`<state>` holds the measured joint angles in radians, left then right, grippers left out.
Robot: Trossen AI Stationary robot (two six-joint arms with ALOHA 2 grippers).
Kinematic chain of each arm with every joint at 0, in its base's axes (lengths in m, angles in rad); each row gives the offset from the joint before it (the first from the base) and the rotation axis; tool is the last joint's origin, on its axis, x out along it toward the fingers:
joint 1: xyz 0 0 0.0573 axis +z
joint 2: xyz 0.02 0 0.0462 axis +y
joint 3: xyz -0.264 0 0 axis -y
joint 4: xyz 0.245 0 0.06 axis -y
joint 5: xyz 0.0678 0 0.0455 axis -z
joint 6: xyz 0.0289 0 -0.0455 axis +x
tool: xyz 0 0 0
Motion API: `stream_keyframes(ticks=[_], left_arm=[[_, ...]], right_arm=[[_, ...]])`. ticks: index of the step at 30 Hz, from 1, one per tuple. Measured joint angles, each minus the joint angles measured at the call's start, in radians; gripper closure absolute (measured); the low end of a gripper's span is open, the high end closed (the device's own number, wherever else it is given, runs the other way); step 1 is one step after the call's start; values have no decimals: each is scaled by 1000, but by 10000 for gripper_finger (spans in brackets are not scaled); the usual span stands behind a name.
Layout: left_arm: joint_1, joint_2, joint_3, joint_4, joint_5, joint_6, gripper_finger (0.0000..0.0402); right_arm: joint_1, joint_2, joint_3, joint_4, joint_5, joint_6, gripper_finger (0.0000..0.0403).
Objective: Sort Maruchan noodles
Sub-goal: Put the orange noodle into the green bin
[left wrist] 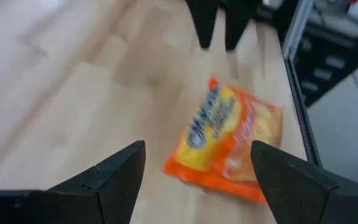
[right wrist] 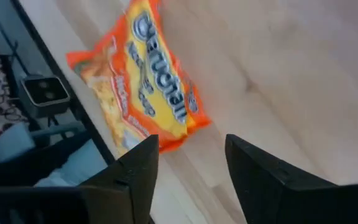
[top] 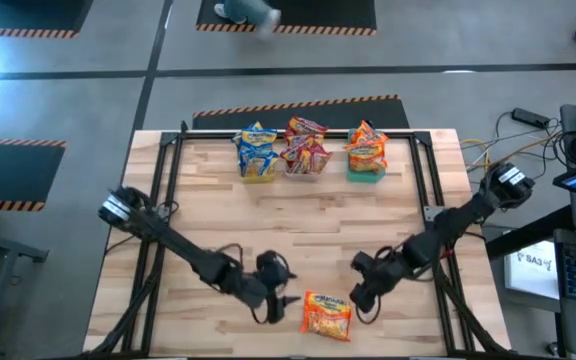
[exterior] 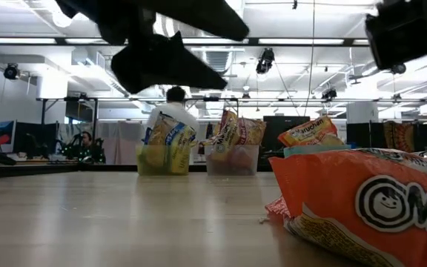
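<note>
High view shows one orange noodle packet [top: 326, 315] lying flat near the bench's [top: 208, 210] near edge, between the two pincers. The left pincer [top: 280, 300] hovers just beside it, fingers spread and empty. The right pincer [top: 365, 296] stands on its other side, released, gripping nothing. Judged: the packet awaits pickup for sorting. Along the far edge, a yellow bin [top: 257, 168] holds blue-and-yellow packets, a clear bin [top: 304, 162] red ones, a green bin [top: 365, 170] orange ones.
</note>
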<state>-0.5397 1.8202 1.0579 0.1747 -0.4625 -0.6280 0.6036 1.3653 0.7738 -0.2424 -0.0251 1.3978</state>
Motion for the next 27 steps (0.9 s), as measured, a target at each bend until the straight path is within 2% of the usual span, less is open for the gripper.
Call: stream_keyframes(ticks=[7,15,20,27], left_arm=[[-23,125,107,-117,14,-96,126],[-24,258,206,-126,126,-123,126],[-19,318,255,-143,146,-105,126],[22,326,253,-133,157,-57,126]], right_arm=[[64,112,0,187,-20,81,222],[77,244,-1,385,-36,84,222],[77,297,2,432,-56,58,222],[32,297,1,427,-62,-44,222]])
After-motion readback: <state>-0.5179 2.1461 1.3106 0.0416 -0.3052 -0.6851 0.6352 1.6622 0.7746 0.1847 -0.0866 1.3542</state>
